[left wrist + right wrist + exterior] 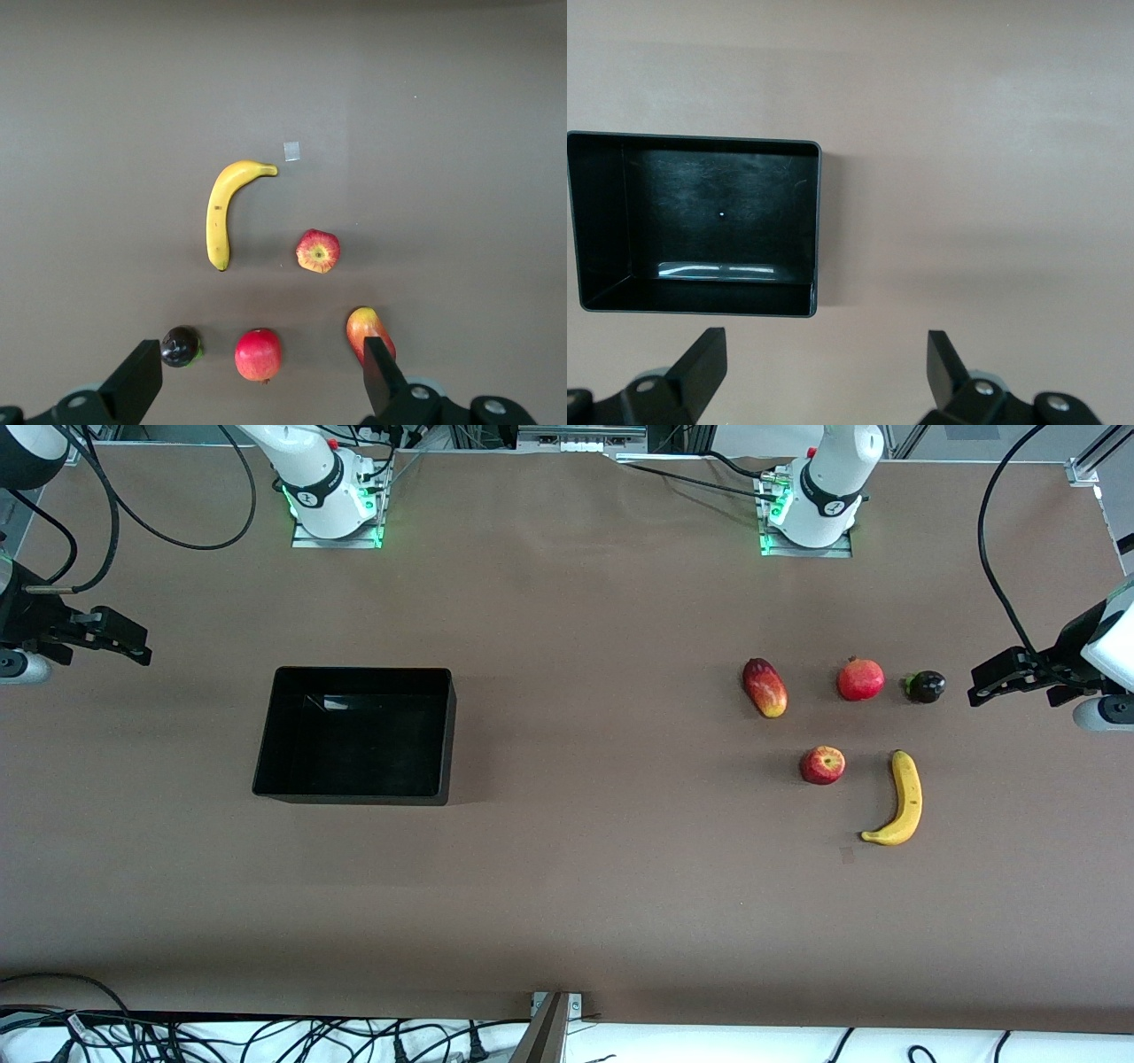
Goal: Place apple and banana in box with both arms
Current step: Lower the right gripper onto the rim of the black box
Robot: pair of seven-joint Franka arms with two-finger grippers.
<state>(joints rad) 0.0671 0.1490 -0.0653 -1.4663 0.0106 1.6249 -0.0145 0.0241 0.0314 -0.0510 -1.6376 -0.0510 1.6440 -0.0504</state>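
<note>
The apple and banana lie on the table toward the left arm's end, the banana beside the apple and slightly nearer the front camera. The empty box sits well apart toward the right arm's end. The left gripper hangs beside the fruit with fingers spread and empty; the right gripper waits near the box, also spread. The apple looks firm, smooth and likely to roll: grip across its widest part. The banana looks softer: grip across its middle, lightly.
</note>
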